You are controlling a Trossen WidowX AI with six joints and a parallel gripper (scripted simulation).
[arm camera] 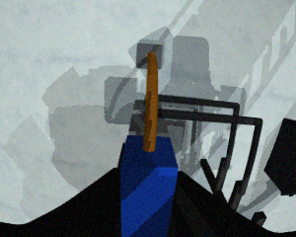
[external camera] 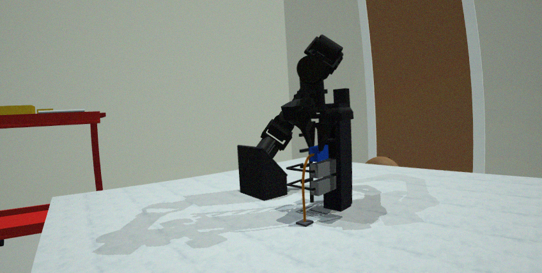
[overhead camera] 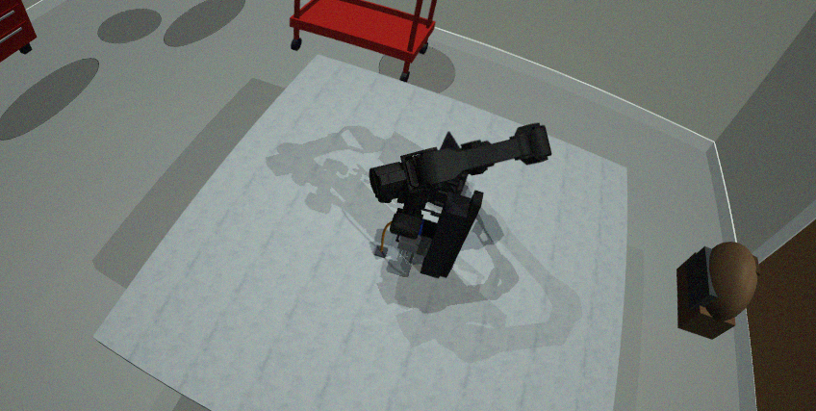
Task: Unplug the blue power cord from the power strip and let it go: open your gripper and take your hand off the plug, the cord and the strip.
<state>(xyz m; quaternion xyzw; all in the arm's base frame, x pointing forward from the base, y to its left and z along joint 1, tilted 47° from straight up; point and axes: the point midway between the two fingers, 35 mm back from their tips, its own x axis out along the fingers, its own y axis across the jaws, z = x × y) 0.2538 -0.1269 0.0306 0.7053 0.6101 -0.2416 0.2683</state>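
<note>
Wrist view: the jaws pinch a boxy blue plug (overhead camera: 420, 228) (external camera: 320, 153) (arm camera: 147, 197) bearing a curved orange cord (overhead camera: 383, 236) (external camera: 303, 190) (arm camera: 151, 99).

Open air lay on the orange cord's (overhead camera: 383, 237) (external camera: 303, 190) (arm camera: 151, 99) outer side, while the tall black upright (overhead camera: 452, 232) (external camera: 343, 160) blocked the opposite side and two gray blocks (external camera: 323, 177) filled the space beneath the blue plug (overhead camera: 420, 227) (external camera: 319, 153) (arm camera: 148, 197).

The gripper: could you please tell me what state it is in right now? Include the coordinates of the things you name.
Gripper (external camera: 317, 145) (arm camera: 147, 178): closed, holding the blue plug (overhead camera: 420, 228) (external camera: 320, 153) (arm camera: 147, 197) between its fingers.
</note>
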